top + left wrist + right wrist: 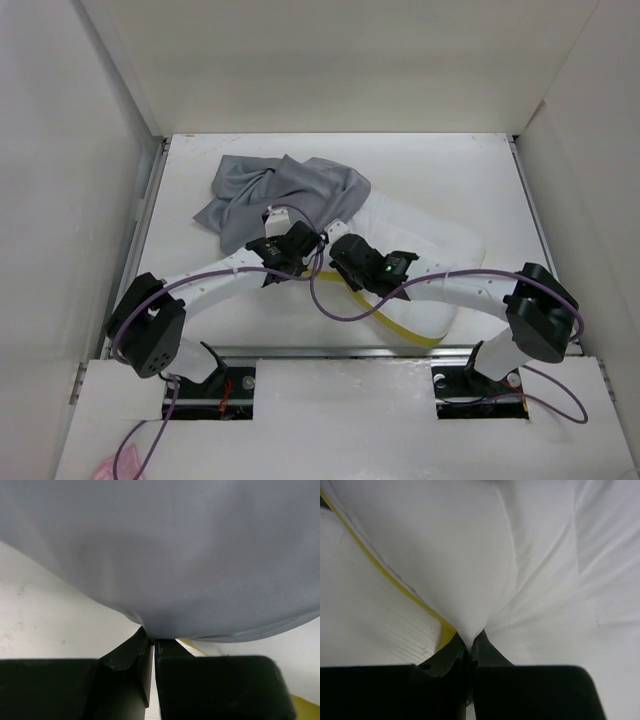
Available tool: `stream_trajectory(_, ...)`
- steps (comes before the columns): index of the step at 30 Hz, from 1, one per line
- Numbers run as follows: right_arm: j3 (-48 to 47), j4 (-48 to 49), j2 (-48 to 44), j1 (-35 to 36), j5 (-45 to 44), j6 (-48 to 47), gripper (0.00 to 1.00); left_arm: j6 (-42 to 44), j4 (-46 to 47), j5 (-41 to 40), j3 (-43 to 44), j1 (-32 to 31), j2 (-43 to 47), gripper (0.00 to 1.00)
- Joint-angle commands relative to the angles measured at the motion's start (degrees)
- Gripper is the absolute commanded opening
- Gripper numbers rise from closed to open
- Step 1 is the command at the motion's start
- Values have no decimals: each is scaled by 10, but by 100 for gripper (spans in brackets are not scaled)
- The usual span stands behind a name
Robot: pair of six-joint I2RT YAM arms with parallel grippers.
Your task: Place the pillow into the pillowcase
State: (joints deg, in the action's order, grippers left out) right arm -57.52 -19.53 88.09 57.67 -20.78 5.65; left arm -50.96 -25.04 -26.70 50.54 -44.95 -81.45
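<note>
Grey cloth first: the pillowcase (285, 190) sits bunched and wrinkled at far-left centre of the table (470, 170), w/ nothing visibly inside it. Your L gripper (151, 641) has its jaws pinched tight on a fold of that fabric at the heap's near edge. Can't tell from the wrist cam whether that fold is the open hem or just a layer. Just beside it, your R gripper (470, 640) is clamped on the left end of the pillow (440, 250), jaws biting right next to the yellow band (395, 587). The cushion lies to the R of both wrists, long axis running from the held end away toward near-right, band along its near edge. So the case is left and slightly far of the held end, w/ the two grips close together. Judgement: the next move needs that end fed leftward, lengthwise, into a mouth the L side must spread first. R arm is the nearer one for pushing.
</note>
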Motion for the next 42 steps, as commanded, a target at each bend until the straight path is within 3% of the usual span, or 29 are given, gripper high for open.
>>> stream_trajectory(1,-70,122,-18,13,23,25,0,12,-33,5,22,-38,-27,0)
stream_trajectory(4,-65,195,-18,13,37,58,0,12,-40,23,51,-80,-21,0)
stream_trajectory(11,-70,382,-56,13,-23,80,0,-5,-99,55,91,-143,27,0)
stream_trajectory(12,-64,453,-68,13,-43,85,0,-12,-106,86,97,-157,43,0)
stream_trajectory(15,-44,504,-68,13,-61,85,0,1,-85,117,104,-177,53,0)
stream_trajectory(16,-37,562,-54,13,-61,80,0,7,-84,137,114,-187,59,0)
stream_trajectory(20,-37,604,-11,-10,-65,95,0,27,-84,202,142,-218,71,0)
stream_trajectory(25,22,658,-4,-42,-35,161,0,-17,-112,234,120,-225,99,0)
stream_trajectory(26,37,658,-4,-42,-29,166,5,-27,-124,220,113,-225,105,11)
stream_trajectory(27,43,645,-16,-42,-13,166,16,-34,-137,199,113,-225,105,35)
stream_trajectory(28,49,634,-21,-42,0,166,45,-34,-152,185,122,-225,105,76)
stream_trajectory(30,64,595,-42,-42,41,166,71,-50,-195,149,152,-225,105,90)
stream_trajectory(31,65,579,-50,-42,47,166,79,-50,-206,141,163,-225,105,100)
stream_trajectory(32,71,562,-59,-42,58,166,86,-50,-228,130,189,-225,105,100)
stream_trajectory(35,66,475,-89,-48,52,166,91,-45,-268,93,240,-225,92,100)
stream_trajectory(40,32,338,-102,-105,6,166,93,-28,-309,47,298,-198,69,100)
stream_trajectory(42,32,338,-102,-139,14,179,94,-23,-315,25,313,-177,54,100)
